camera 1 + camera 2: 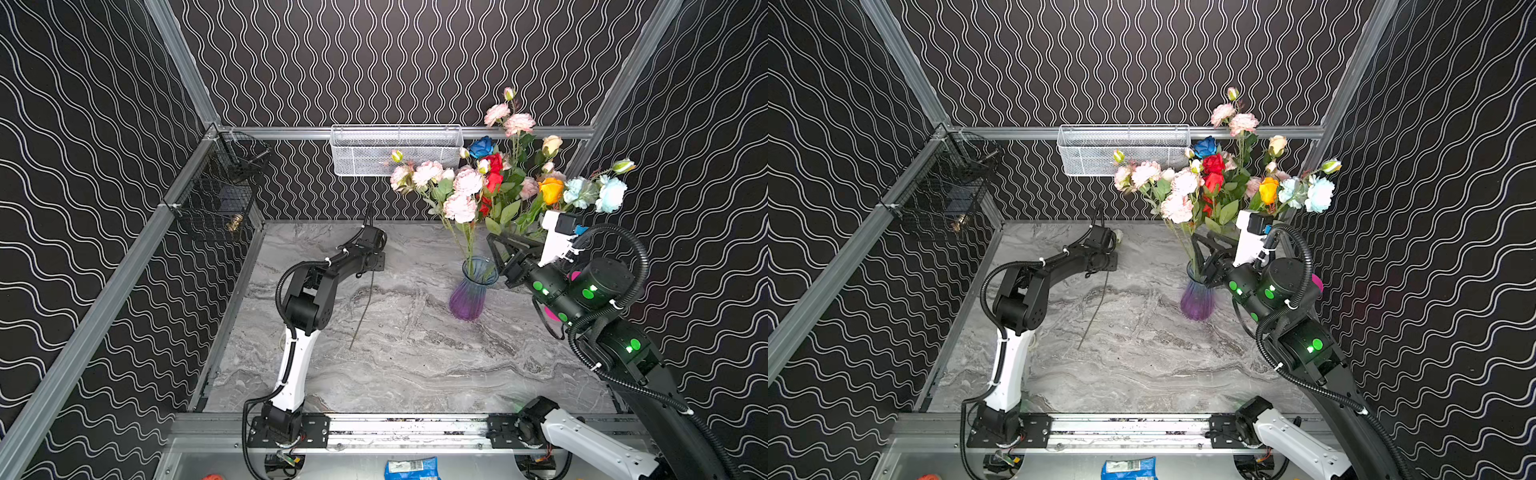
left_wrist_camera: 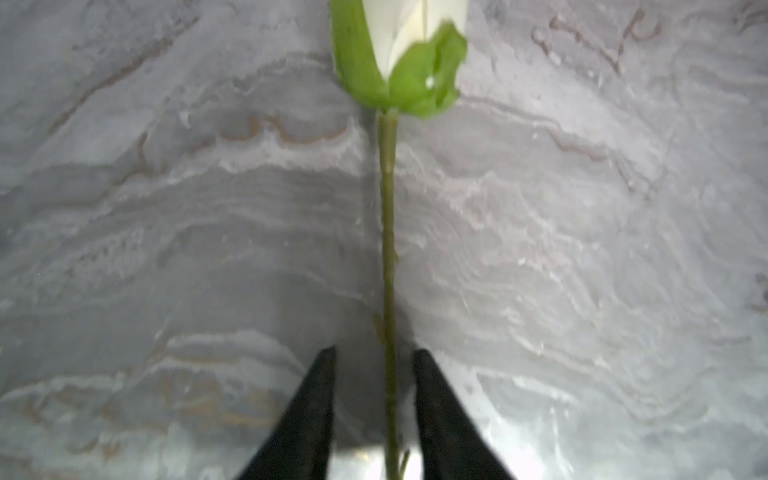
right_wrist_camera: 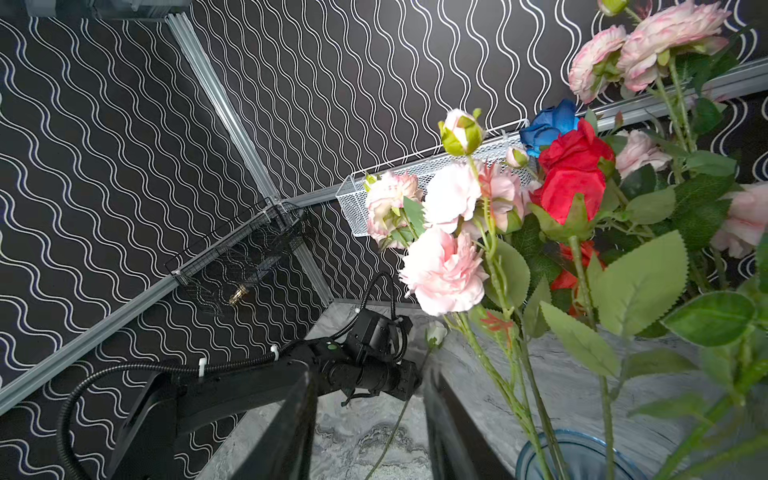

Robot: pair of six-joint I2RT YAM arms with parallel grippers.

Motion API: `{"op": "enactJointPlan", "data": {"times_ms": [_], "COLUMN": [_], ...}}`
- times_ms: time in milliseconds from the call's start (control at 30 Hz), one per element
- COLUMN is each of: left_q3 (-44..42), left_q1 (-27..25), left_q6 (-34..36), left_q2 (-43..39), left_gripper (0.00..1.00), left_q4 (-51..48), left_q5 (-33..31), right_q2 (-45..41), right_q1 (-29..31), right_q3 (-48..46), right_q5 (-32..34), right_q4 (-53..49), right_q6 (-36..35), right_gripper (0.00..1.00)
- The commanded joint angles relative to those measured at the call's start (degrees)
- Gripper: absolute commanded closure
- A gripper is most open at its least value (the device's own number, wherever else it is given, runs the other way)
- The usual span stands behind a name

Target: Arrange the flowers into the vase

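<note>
Mixed flowers [image 1: 467, 183] upright in vase [image 1: 467, 297]

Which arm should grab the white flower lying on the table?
Left. The left gripper straddles the white flower, with the stem between open jaws and a gap on each side. The right gripper is beside the vase, open and empty, away from that flower.

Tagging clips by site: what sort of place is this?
Likely a lab robot cell, not a home: an aluminium frame around patterned backdrop walls, and a mounting rail edging the marble-look tabletop.
</note>
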Motion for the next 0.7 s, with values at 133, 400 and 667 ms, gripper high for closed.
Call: {"op": "enactJointPlan", "data": {"times_ms": [133,400,667], "left_q3": [-9.14,-30.66,-43.98], "left_q1": [0.55,0.55,0.67], "left_q6": [-0.65,-4.2,-9.5], "left_q2": [-7.13,-35.37,-56.72], "left_gripper": [0.95,1.0,1.0], "left_q4": [0.61,12.08,21.56], "left_q5": [1.39,-2.07,5.35], "right_q2": [-0.4,2.8,5.44], "right_q1": [0.07,0.23,3.32], "right_q3": [0.75,1.7,3.26], "right_q5": [0.16,-0.36,-2.23], "right_q4": [-0.61,0.51,2.39], "right_q6": [1.23,1.36,0.98], "right_gripper": [0.56,0.56,0.57]}}
